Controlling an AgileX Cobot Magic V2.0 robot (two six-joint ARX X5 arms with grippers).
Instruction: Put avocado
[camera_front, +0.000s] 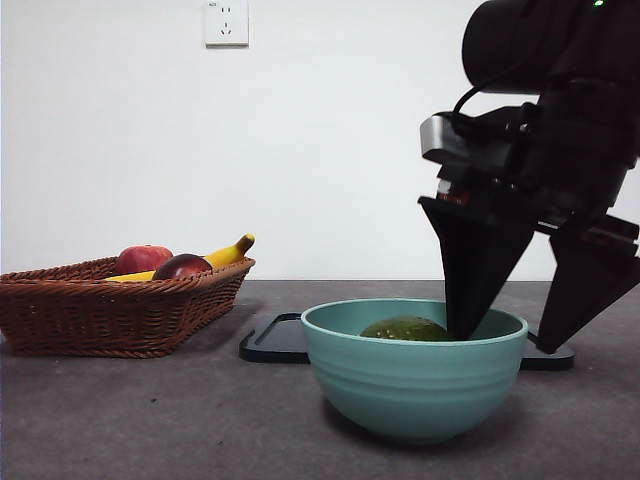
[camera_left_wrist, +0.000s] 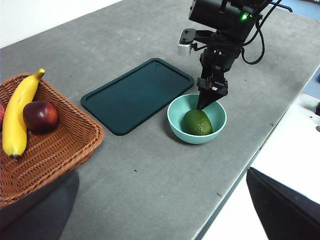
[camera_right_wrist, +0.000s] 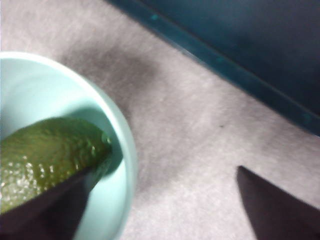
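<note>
The avocado (camera_front: 405, 328) (camera_left_wrist: 196, 122) (camera_right_wrist: 45, 155), dark green and bumpy, lies inside the teal bowl (camera_front: 415, 385) (camera_left_wrist: 175, 107) (camera_right_wrist: 125, 140). My right gripper (camera_front: 505, 340) (camera_left_wrist: 207, 97) (camera_right_wrist: 167, 172) is open and straddles the bowl's rim. One jaw reaches down into the bowl right beside the avocado, and the other hangs outside the bowl above the table. My left gripper (camera_left_wrist: 161, 171) is open and holds nothing, high above the table's near edge.
A dark flat tray (camera_front: 275, 340) (camera_left_wrist: 135, 92) (camera_right_wrist: 240, 30) lies just behind the bowl. A wicker basket (camera_front: 110, 310) (camera_left_wrist: 60, 145) to the left holds a banana (camera_left_wrist: 17, 117), a dark red fruit (camera_left_wrist: 40, 116) and a red apple (camera_front: 143, 259).
</note>
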